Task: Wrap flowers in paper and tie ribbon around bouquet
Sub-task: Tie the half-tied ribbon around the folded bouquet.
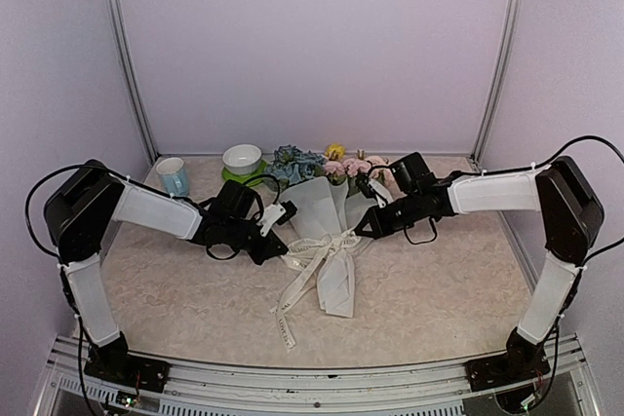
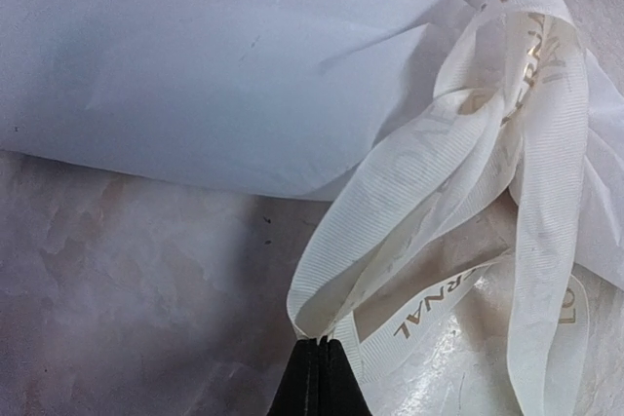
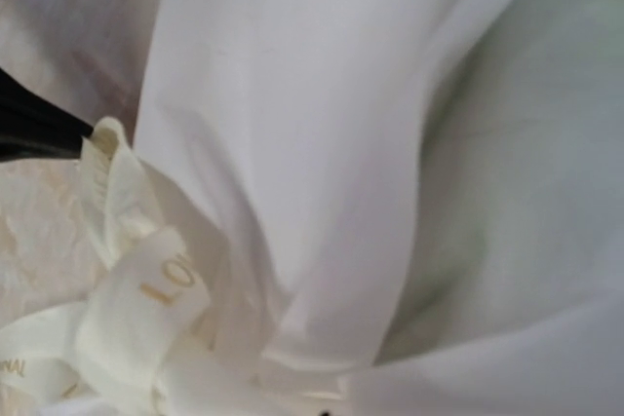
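Cream ribbon tail nearest, bow tied round bouquet lying on bench ctr, blooms to rear. L fingers: pinched shut on ribbon loop. R fingers: shut beside bouquet's right side, hold unclear.

Thin white paper, smooth and matt, slightly translucent, with soft creases. A cream ribbon of woven cloth, finely ribbed, with a faint sheen and dull gold printed letters. The bench has a pale, marbled, stone-look top, smooth and lightly glossy. The left hand ends in matt black, plastic-looking fingertips. The flowers look matt and cloth-like. A white bowl and a pale blue cup appear glazed and glossy.
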Robot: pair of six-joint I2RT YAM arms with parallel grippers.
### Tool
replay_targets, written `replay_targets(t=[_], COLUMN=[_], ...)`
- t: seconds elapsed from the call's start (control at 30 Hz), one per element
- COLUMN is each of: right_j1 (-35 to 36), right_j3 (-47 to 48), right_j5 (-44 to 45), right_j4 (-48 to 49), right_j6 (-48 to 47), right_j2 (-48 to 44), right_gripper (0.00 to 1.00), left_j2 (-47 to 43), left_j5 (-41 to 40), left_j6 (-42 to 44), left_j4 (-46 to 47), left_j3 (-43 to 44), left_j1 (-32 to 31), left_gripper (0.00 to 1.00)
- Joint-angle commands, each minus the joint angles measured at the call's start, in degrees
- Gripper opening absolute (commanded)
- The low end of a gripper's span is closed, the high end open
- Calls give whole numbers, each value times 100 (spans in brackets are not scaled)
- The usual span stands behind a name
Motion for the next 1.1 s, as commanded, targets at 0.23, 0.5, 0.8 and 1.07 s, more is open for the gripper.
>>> replay_targets(t=[0.23, 0.5, 0.8, 1.07], right_j1=[-154, -344, -335, -335], right_j3=[-579, -1078, -877, -897], right_j5=[565, 525, 14, -13], right_j4=[-279, -207, 30, 25], right_j6=[217, 332, 328, 299], right_j2=[-533, -744, -591, -584], right_gripper=[0, 0, 0, 0], left_j2=[-607, -716, -806, -677], left_j5=[-1335, -795, -174, -95], left_j6=[-358, -330, -152, -247], left_j4=[-294, -308, -71, -333], left_j3=[-207, -315, -311, -77], left_j1=[31, -2, -82, 72], left_gripper=[0, 0, 13, 20])
